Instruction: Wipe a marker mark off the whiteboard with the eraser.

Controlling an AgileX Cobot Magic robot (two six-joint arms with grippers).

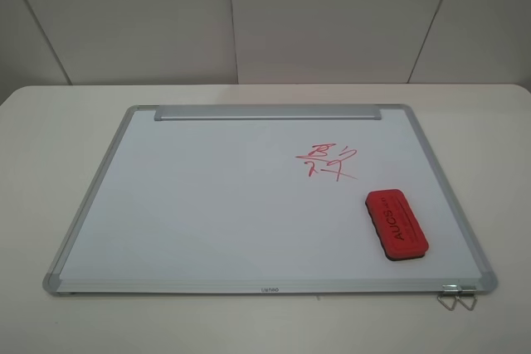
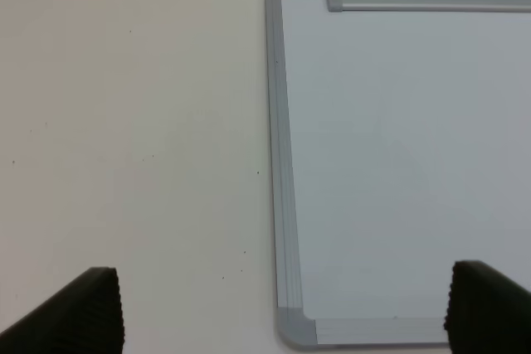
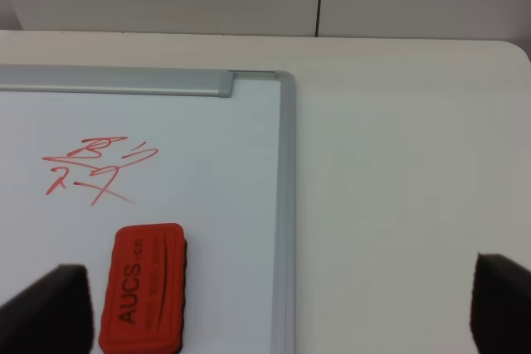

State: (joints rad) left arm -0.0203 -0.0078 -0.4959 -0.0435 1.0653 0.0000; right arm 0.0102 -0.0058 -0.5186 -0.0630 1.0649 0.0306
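Observation:
The whiteboard lies flat on the table, silver tray strip at its far edge. The red eraser with black AUCS lettering rests on the board near its right front corner. Just behind it is a red zigzag scribble with a slanted stroke. No looping marker mark with a long vertical tail shows anywhere. My right gripper stands open above the board's right frame, the eraser near one finger. Over the board's left front corner my left gripper is open and empty. Neither gripper appears in the exterior view.
The board sits on a pale table with bare surface on both sides. A metal hanger clip sticks out from the board's front right corner. White wall panels rise behind the table.

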